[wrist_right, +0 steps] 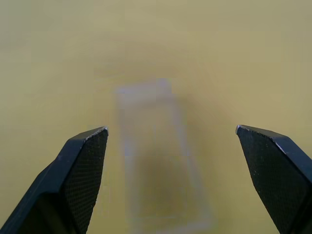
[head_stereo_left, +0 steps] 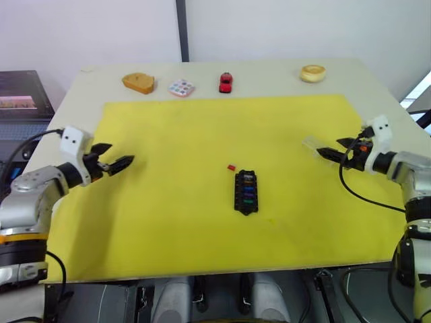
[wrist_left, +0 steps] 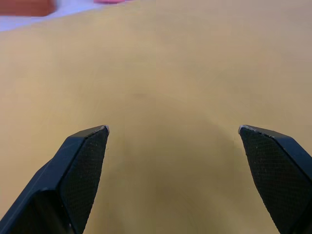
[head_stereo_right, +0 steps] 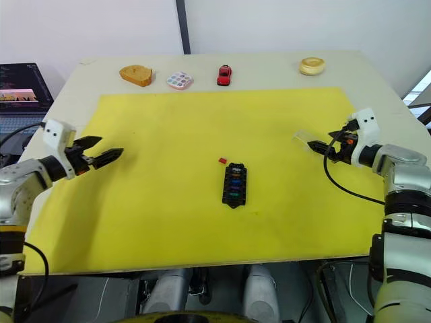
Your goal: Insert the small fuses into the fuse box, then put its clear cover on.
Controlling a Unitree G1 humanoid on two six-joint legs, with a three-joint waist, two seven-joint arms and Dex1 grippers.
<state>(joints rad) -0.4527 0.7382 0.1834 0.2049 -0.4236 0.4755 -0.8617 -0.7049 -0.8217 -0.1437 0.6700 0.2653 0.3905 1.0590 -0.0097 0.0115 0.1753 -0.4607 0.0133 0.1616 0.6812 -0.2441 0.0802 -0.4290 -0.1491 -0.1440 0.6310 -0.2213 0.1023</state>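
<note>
No writing is readable. The fuse box (head_stereo_left: pixel 246 192) sits mid-mat, a red fuse (head_stereo_left: pixel 231 167) beside it. Both jaws gape empty, the right gripper (head_stereo_left: pixel 328 153) over the clear cover (wrist_right: pixel 161 156).

The fuse box (head_stereo_left: pixel 246 191) sits mid-mat (head_stereo_left: pixel 188 222), 1 red fuse (head_stereo_left: pixel 231 167) just far-left of it. The left gripper (head_stereo_left: pixel 123 162) hovers open at left; the right gripper (head_stereo_left: pixel 332 149) reaches the clear cover (head_stereo_left: pixel 311 143).

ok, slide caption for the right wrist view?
Right gripper, jaws open, poised over the clear cover lying on the yellow mat.
</note>
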